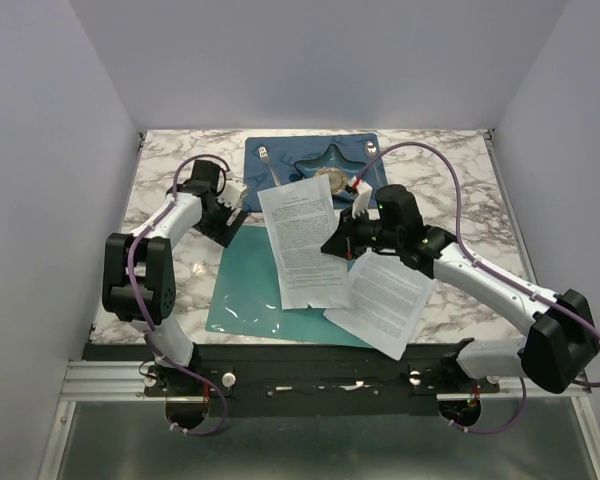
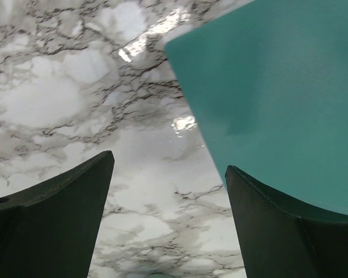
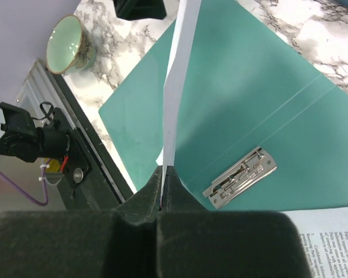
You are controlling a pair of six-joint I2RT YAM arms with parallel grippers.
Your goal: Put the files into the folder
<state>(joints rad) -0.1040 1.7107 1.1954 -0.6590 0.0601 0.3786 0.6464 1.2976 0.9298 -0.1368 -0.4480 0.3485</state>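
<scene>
The teal folder (image 1: 245, 290) lies open on the marble table, its silver clip (image 3: 239, 176) showing at the spine. My right gripper (image 3: 163, 174) is shut on the edge of one white printed sheet of the files (image 1: 302, 240), which it holds above the folder, so the sheet appears edge-on (image 3: 177, 75) in the right wrist view. Another printed sheet (image 1: 382, 300) lies across the folder's right side and the table. My left gripper (image 2: 169, 165) stands open over bare marble beside the folder's far left corner (image 2: 278, 98), holding nothing.
A dark blue placemat (image 1: 270, 155) with a star-shaped dish (image 1: 332, 163) and a utensil (image 1: 268, 165) lies at the back. A small green cup (image 3: 69, 43) stands near the front rail on the left. Walls enclose the table on three sides.
</scene>
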